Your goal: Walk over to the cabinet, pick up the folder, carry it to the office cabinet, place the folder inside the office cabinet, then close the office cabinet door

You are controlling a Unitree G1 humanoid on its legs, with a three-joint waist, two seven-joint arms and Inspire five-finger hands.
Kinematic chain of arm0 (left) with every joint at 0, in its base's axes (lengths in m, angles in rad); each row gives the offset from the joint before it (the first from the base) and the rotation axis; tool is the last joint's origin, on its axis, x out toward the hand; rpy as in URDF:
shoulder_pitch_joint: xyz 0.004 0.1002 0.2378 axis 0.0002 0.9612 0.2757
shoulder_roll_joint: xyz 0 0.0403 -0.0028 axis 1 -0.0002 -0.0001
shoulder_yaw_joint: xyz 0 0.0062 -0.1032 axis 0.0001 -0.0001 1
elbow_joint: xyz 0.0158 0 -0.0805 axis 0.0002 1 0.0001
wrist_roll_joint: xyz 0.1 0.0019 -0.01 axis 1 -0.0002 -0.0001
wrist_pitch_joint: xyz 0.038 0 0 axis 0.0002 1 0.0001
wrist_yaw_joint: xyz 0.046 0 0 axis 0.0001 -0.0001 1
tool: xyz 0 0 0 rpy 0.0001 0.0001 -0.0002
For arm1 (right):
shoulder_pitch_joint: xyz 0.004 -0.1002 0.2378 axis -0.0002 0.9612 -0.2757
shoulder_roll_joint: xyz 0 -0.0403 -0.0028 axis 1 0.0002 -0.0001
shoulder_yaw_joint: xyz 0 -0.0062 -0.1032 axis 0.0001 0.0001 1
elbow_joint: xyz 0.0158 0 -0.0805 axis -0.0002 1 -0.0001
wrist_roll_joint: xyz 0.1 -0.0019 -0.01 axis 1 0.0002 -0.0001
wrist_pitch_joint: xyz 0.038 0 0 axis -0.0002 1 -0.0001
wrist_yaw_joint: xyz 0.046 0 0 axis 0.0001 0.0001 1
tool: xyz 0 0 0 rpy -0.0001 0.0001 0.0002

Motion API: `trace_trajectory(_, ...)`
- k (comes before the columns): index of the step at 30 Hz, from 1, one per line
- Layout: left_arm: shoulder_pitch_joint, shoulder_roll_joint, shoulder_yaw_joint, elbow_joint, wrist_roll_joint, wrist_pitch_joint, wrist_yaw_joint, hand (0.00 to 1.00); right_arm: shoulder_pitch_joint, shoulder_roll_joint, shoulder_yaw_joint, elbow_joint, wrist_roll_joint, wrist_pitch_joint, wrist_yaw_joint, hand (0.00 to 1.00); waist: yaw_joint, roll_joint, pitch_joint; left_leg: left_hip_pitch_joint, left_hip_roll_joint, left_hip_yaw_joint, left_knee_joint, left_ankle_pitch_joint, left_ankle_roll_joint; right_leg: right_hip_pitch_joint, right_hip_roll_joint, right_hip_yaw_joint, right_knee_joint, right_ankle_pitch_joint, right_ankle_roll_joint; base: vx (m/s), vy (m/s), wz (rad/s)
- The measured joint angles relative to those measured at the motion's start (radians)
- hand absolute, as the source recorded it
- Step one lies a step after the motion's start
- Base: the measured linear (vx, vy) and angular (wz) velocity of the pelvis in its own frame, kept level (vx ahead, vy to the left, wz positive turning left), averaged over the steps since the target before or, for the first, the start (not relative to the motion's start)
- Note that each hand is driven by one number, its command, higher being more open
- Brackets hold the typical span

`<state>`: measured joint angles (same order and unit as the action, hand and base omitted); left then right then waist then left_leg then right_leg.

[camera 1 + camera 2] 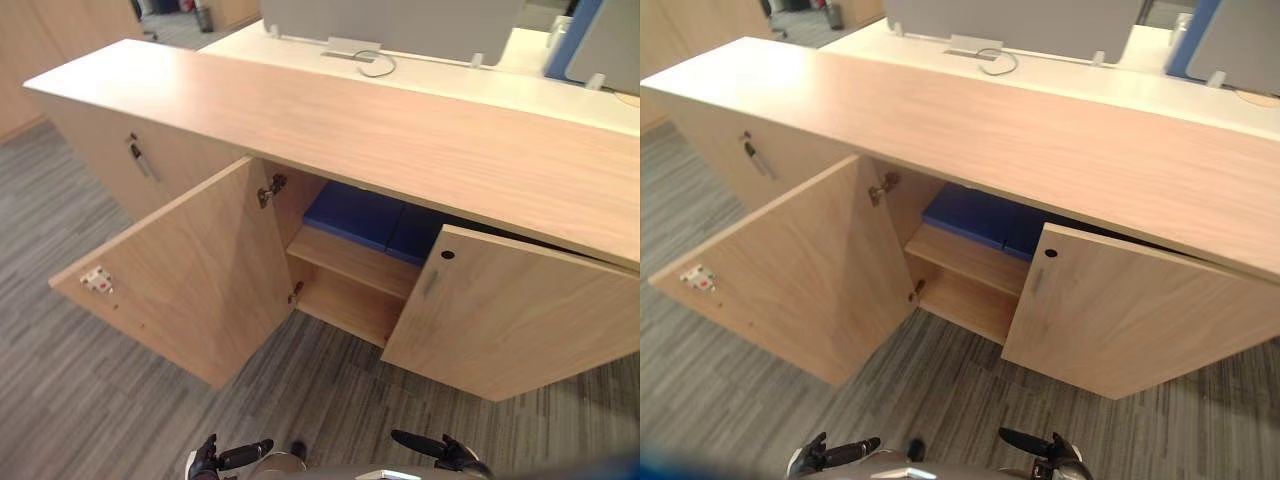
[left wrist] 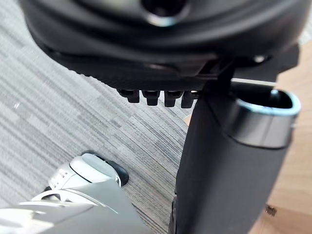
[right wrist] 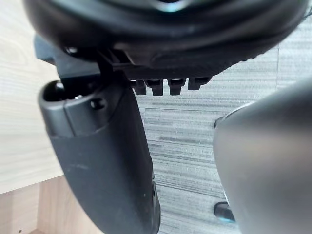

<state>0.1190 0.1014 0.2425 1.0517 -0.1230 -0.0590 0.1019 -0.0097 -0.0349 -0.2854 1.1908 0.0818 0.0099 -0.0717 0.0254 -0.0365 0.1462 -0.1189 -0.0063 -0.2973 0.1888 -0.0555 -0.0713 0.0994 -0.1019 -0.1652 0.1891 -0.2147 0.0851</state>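
Left wrist view: fingers [image 2: 152, 96] relaxed, empty.

No text, number or sign can be read. One small white label [image 1: 97, 281] with red marks is fixed to the inner face of the open left door [image 1: 190, 270] of the office cabinet [image 1: 400, 140], close to the door's far-left corner. Its print is too small to make out.
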Motion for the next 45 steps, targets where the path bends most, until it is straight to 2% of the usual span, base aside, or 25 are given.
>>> trace_trajectory(1, -0.002, 0.001, 0.002, -0.002, -0.017, -0.001, 0.0, 1.0, -0.002, 0.003, -0.011, 0.001, 0.0, 0.0, -0.001, 1.0, 0.0, -0.003, 0.005, -0.014, 0.013, 0.05, 0.008, 0.004, 0.005, 0.0, 0.003, -0.019, 0.0, 0.002, -0.003, -0.07, -0.17, 0.82)
trace_trajectory(2, -0.002, 0.008, 0.01, -0.001, -0.047, -0.002, 0.0, 1.0, -0.002, 0.008, -0.029, 0.001, 0.001, 0.0, -0.005, 1.0, -0.001, -0.005, 0.013, -0.047, 0.073, 0.244, 0.055, -0.003, 0.033, 0.001, 0.009, -0.054, 0.001, 0.002, -0.012, -0.05, -0.095, 0.74)
trace_trajectory(3, 0.0, 0.002, 0.018, 0.0, -0.069, -0.002, 0.0, 1.0, -0.004, 0.001, -0.032, -0.001, 0.001, 0.0, -0.005, 1.0, -0.002, 0.008, 0.024, -0.086, 0.132, 0.419, 0.154, -0.033, 0.052, 0.013, 0.016, -0.088, 0.002, 0.0, -0.023, -0.05, -0.07, 0.73)
trace_trajectory(4, 0.001, -0.003, 0.018, -0.001, -0.078, -0.004, 0.0, 1.0, -0.009, -0.006, -0.035, -0.004, 0.0, -0.001, -0.004, 1.0, -0.003, 0.021, 0.031, -0.104, 0.146, 0.474, 0.192, -0.043, 0.067, 0.021, 0.021, -0.105, 0.005, -0.001, -0.024, -0.04, 0.004, 0.82)
trace_trajectory(5, 0.003, -0.014, 0.017, -0.007, -0.087, -0.01, -0.002, 1.0, -0.016, -0.015, -0.049, -0.003, -0.001, 0.001, -0.005, 1.0, 0.0, 0.031, 0.037, -0.123, 0.138, 0.493, 0.213, -0.033, 0.084, 0.028, 0.025, -0.128, 0.008, -0.008, -0.029, -0.04, 0.033, 0.87)
trace_trajectory(6, 0.008, -0.014, 0.012, -0.011, -0.086, -0.025, -0.007, 1.0, -0.015, -0.011, -0.047, -0.003, 0.0, 0.002, -0.005, 1.0, -0.001, 0.033, 0.038, -0.117, 0.106, 0.466, 0.159, -0.01, 0.084, 0.029, 0.017, -0.134, -0.012, -0.019, -0.045, -0.04, 0.04, 0.95)
trace_trajectory(7, 0.006, -0.007, 0.01, -0.011, -0.086, -0.028, -0.009, 1.0, -0.015, -0.005, -0.047, -0.004, 0.0, 0.0, -0.004, 1.0, -0.004, 0.021, 0.035, -0.109, 0.077, 0.449, 0.107, 0.023, 0.083, 0.034, 0.005, -0.137, -0.035, -0.021, -0.044, -0.01, 0.047, 0.91)
trace_trajectory(8, -0.002, 0.008, 0.012, -0.007, -0.086, -0.027, -0.012, 1.0, -0.016, 0.007, -0.048, 0.001, 0.001, 0.0, -0.004, 1.0, -0.013, -0.005, 0.033, -0.08, 0.051, 0.454, 0.039, 0.04, 0.082, 0.048, -0.024, -0.172, -0.074, 0.001, -0.032, -0.03, 0.078, 0.78)
trace_trajectory(9, -0.005, 0.002, 0.035, -0.002, -0.089, -0.021, -0.013, 1.0, -0.018, 0.017, -0.051, -0.001, 0.003, -0.007, -0.004, 1.0, -0.008, -0.002, 0.053, -0.079, 0.072, 0.507, 0.163, -0.034, 0.084, 0.066, -0.041, -0.2, -0.066, 0.006, -0.024, -0.01, 0.095, 0.59)
trace_trajectory(10, 0.023, -0.021, 0.065, -0.003, -0.104, -0.018, -0.01, 1.0, -0.013, 0.014, -0.062, -0.006, 0.015, -0.01, -0.001, 1.0, -0.009, 0.008, 0.05, -0.046, 0.102, 0.525, 0.235, -0.092, 0.06, 0.089, -0.042, -0.209, -0.071, 0.01, -0.017, 0.01, 0.08, 0.34)
trace_trajectory(11, 0.03, -0.031, 0.078, -0.003, -0.106, -0.016, -0.009, 1.0, -0.007, 0.01, -0.069, -0.012, 0.022, -0.012, -0.002, 1.0, -0.011, 0.023, 0.045, -0.024, 0.11, 0.522, 0.212, -0.111, 0.041, 0.099, -0.039, -0.217, -0.075, 0.012, -0.013, 0.05, 0.121, 0.42)
trace_trajectory(12, 0.032, -0.035, 0.09, -0.01, -0.11, -0.013, -0.013, 1.0, 0.0, 0.003, -0.083, -0.02, 0.039, -0.015, -0.004, 1.0, -0.012, 0.028, 0.039, 0.007, 0.07, 0.503, 0.118, -0.091, 0.058, 0.095, -0.057, -0.237, -0.072, 0.017, -0.006, 0.05, 0.152, 0.47)
trace_trajectory(13, 0.033, -0.033, 0.089, -0.025, -0.113, -0.013, -0.011, 1.0, 0.002, 0.008, -0.086, -0.019, 0.04, -0.014, -0.004, 1.0, -0.011, 0.02, 0.037, 0.023, 0.048, 0.498, 0.062, -0.063, 0.065, 0.089, -0.065, -0.242, -0.071, 0.023, -0.004, 0.03, 0.162, 0.62)
trace_trajectory(14, 0.035, -0.032, 0.089, -0.059, -0.122, -0.013, -0.004, 1.0, 0.004, 0.015, -0.086, -0.019, 0.045, -0.015, -0.004, 1.0, -0.011, 0.011, 0.034, 0.052, 0.013, 0.483, -0.033, -0.009, 0.074, 0.079, -0.081, -0.242, -0.073, 0.031, -0.009, 0.01, 0.121, 0.5)
trace_trajectory(16, 0.053, -0.033, 0.093, -0.142, -0.124, -0.011, 0.001, 1.0, 0.004, 0.016, -0.086, -0.02, 0.047, -0.015, -0.004, 1.0, -0.013, 0.009, 0.032, 0.109, -0.014, 0.468, -0.168, 0.062, 0.083, 0.079, -0.093, -0.24, -0.074, 0.049, -0.002, 0.01, 0.072, 0.33)
trace_trajectory(18, 0.074, -0.033, 0.111, -0.238, -0.124, -0.01, 0.008, 1.0, 0.007, 0.017, -0.084, -0.024, 0.046, -0.017, -0.004, 1.0, -0.014, 0.011, 0.032, 0.157, -0.021, 0.462, -0.256, 0.104, 0.085, 0.088, -0.091, -0.237, -0.074, 0.055, -0.003, -0.01, 0.044, 0.08)
trace_trajectory(21, 0.067, -0.025, 0.147, -0.34, -0.116, -0.012, 0.025, 1.0, 0.026, 0.016, -0.069, -0.051, 0.043, -0.02, -0.004, 1.0, -0.014, 0.017, 0.028, 0.174, -0.02, 0.454, -0.283, 0.116, 0.085, 0.096, -0.085, -0.23, -0.077, 0.064, -0.004, -0.02, 0.02, 0.04)
trace_trajectory(24, 0.025, 0.011, 0.171, -0.392, -0.057, -0.011, 0.04, 1.0, 0.028, 0.005, -0.044, -0.058, 0.038, -0.02, 0.002, 1.0, -0.029, 0.029, 0.022, 0.175, -0.019, 0.461, -0.283, 0.115, 0.085, 0.101, -0.081, -0.216, -0.093, 0.07, -0.006, -0.02, 0.015, -0.08)
trace_trajectory(31, -0.11, 0.135, 0.17, -0.4, 0.016, 0.001, 0.067, 1.0, 0.04, -0.006, -0.046, -0.067, 0.038, -0.018, 0.02, 1.0, -0.031, 0.04, 0.015, 0.196, -0.001, 0.497, -0.284, 0.098, 0.061, 0.115, -0.065, -0.184, -0.118, 0.074, -0.005, -0.01, -0.017, -0.17)
trace_trajectory(33, -0.151, 0.193, 0.162, -0.399, 0.03, 0.005, 0.073, 1.0, 0.047, -0.009, -0.048, -0.074, 0.038, -0.014, 0.027, 1.0, -0.034, 0.039, 0.013, 0.205, 0.007, 0.514, -0.284, 0.092, 0.053, 0.116, -0.058, -0.167, -0.124, 0.074, -0.006, 0.01, -0.023, -0.23)
trace_trajectory(39, -0.271, 0.304, 0.036, -0.366, 0.08, 0.006, 0.068, 1.0, 0.095, -0.03, -0.05, -0.084, 0.04, -0.011, 0.038, 1.0, -0.037, 0.039, 0.012, 0.219, 0.019, 0.54, -0.283, 0.084, 0.046, 0.115, -0.042, -0.136, -0.127, 0.082, -0.018, 0.03, 0.002, -0.14)
trace_trajectory(45, -0.368, 0.343, -0.08, -0.269, 0.101, 0.015, 0.048, 1.0, 0.126, -0.032, -0.079, -0.074, 0.056, -0.009, 0.046, 1.0, -0.052, 0.042, -0.007, 0.245, 0.051, 0.567, -0.277, 0.085, 0.046, 0.112, -0.016, -0.094, -0.1, 0.102, -0.046, 0.04, -0.002, -0.16)
